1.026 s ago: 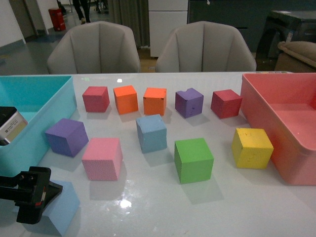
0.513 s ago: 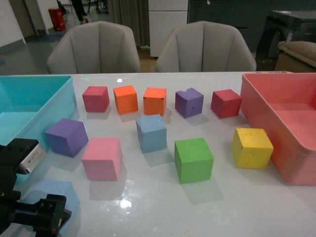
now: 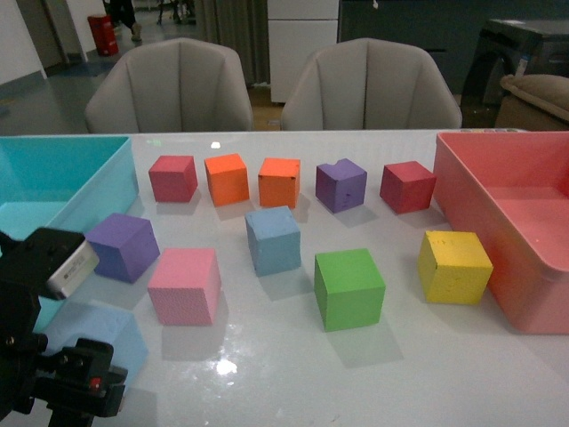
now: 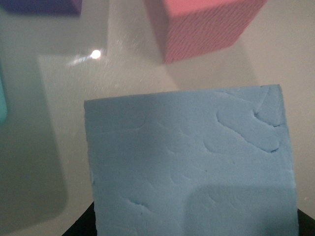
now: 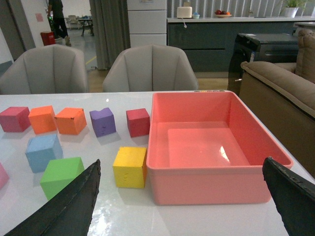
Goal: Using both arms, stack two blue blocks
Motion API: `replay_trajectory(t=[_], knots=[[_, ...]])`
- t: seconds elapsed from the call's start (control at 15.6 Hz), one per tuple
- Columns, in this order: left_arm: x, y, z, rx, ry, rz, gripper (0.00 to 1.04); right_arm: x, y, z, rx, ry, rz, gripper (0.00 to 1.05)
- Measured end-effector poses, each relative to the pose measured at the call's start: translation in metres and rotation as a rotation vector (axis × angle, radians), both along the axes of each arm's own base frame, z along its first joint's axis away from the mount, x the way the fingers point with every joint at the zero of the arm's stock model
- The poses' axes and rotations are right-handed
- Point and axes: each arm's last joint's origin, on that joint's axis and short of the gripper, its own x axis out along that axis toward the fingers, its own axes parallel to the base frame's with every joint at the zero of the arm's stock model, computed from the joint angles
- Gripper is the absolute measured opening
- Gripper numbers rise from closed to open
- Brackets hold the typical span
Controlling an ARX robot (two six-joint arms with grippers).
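One blue block (image 3: 100,331) is held in my left gripper (image 3: 82,366) at the near left of the table. It fills the left wrist view (image 4: 192,167), and the jaws just show on both sides of it. The second blue block (image 3: 273,238) sits on the table in the middle, behind the pink cube (image 3: 184,286) and the green cube (image 3: 348,287). It also shows in the right wrist view (image 5: 43,151). My right gripper (image 5: 179,211) is open and empty near the table's front right, facing the red bin (image 5: 211,142). It is out of the front view.
A teal bin (image 3: 84,191) stands at the left. A purple cube (image 3: 121,245) lies beside it. A yellow cube (image 3: 454,266) sits next to the red bin (image 3: 498,205). Red, orange and purple cubes line the back row (image 3: 278,181).
My left arm has come down a little and now has the blue block in its grip. The block sits a little higher in the picture. The other cubes have not moved.
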Motion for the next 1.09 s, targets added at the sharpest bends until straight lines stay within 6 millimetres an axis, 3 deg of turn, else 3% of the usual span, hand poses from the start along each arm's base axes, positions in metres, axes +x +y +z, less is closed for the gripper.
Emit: replay_trajectory(t=[0.19,0.38,0.71,0.9,1.09], knots=[[0.001,-0.028,0.046,-0.012,-0.113,-0.094,0.51,0.000,0.000,0.000,0.000,0.000,0.000,0.98],[0.031,-0.076,0.079,0.001,-0.186,-0.183,0.50,0.000,0.000,0.000,0.000,0.000,0.000,0.98],[0.097,-0.153,0.079,0.017,-0.127,-0.258,0.49,0.000,0.000,0.000,0.000,0.000,0.000,0.98],[0.132,-0.165,0.074,0.021,-0.092,-0.217,0.49,0.000,0.000,0.000,0.000,0.000,0.000,0.98],[0.164,-0.161,0.069,0.019,-0.069,-0.139,0.49,0.000,0.000,0.000,0.000,0.000,0.000,0.98]])
